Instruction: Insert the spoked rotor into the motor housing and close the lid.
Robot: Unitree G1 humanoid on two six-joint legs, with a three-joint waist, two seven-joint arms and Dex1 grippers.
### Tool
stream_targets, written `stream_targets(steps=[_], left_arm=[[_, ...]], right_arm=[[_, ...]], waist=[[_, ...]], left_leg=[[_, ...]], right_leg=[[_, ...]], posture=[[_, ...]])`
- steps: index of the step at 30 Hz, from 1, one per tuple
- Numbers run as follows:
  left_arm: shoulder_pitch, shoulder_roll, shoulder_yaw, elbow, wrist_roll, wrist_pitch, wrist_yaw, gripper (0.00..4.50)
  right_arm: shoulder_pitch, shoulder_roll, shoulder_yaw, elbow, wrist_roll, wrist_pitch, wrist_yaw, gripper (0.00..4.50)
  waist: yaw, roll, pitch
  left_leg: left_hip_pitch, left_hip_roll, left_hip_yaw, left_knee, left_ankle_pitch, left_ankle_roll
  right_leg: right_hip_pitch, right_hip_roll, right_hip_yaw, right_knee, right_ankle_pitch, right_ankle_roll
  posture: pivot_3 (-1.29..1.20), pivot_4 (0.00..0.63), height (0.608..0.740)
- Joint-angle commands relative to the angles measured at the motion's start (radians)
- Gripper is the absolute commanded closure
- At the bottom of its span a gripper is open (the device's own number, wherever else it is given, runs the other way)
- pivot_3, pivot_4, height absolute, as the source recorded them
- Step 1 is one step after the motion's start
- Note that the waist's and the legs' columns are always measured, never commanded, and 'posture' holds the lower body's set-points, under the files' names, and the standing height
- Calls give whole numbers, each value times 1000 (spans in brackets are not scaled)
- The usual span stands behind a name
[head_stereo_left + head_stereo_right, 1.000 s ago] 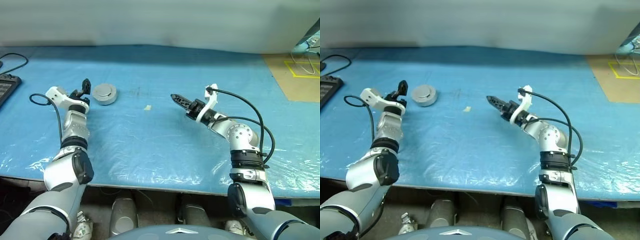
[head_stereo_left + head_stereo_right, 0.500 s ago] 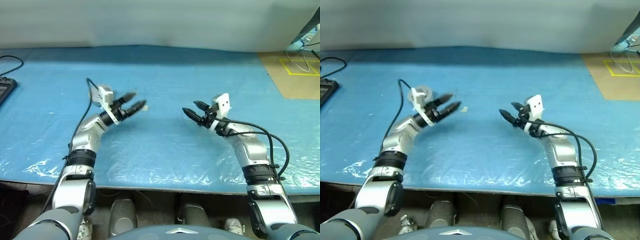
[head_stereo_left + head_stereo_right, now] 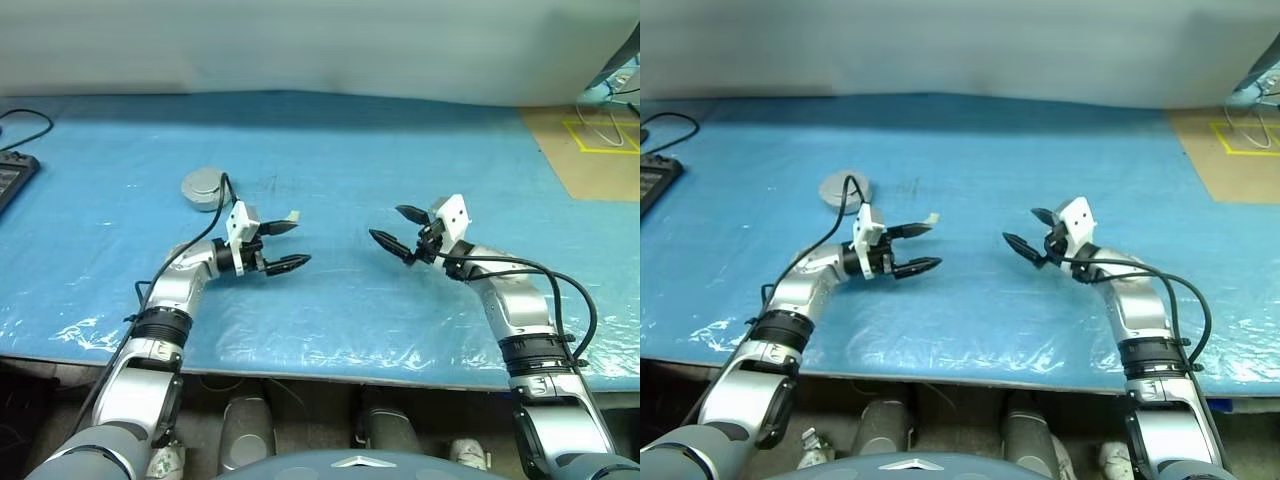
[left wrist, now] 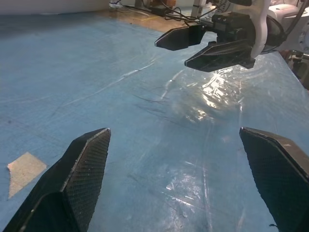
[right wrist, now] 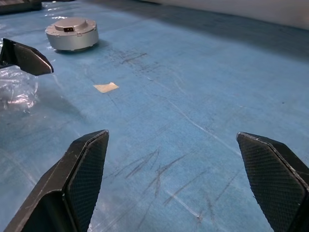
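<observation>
The motor housing [image 3: 205,188] sits closed on the blue bench [image 3: 330,140], toward its far left. Both grippers — left [image 3: 288,245] and right [image 3: 396,229] — face each other mid-bench, jaws spread wide, holding nothing.

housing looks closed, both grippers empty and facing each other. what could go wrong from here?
1. The left gripper and right gripper point at each other, open, over the blue table; moving inward could make them collide.
2. The motor housing sits beyond the left arm with the arm's cable looped close by; a swing could snag or nudge it.
</observation>
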Motion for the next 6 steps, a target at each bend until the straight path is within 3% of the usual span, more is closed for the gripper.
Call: stream_targets(steps=[1, 6], left_arm=[[3, -6, 14, -9, -25, 3, -19, 0], [-2, -12, 25, 19, -35, 5, -25, 0]], right_arm=[[-19, -16, -14, 4, -6, -34, 12, 28], [-27, -17, -10, 15, -15, -24, 17, 28]], waist=[[0, 0, 0], [0, 0, 0]], left_leg=[[0, 0, 0, 0, 0, 0], [0, 0, 0, 0, 0, 0]], right_leg=[[0, 0, 0, 0, 0, 0], [0, 0, 0, 0, 0, 0]], posture=[[0, 150, 740], [0, 150, 740]])
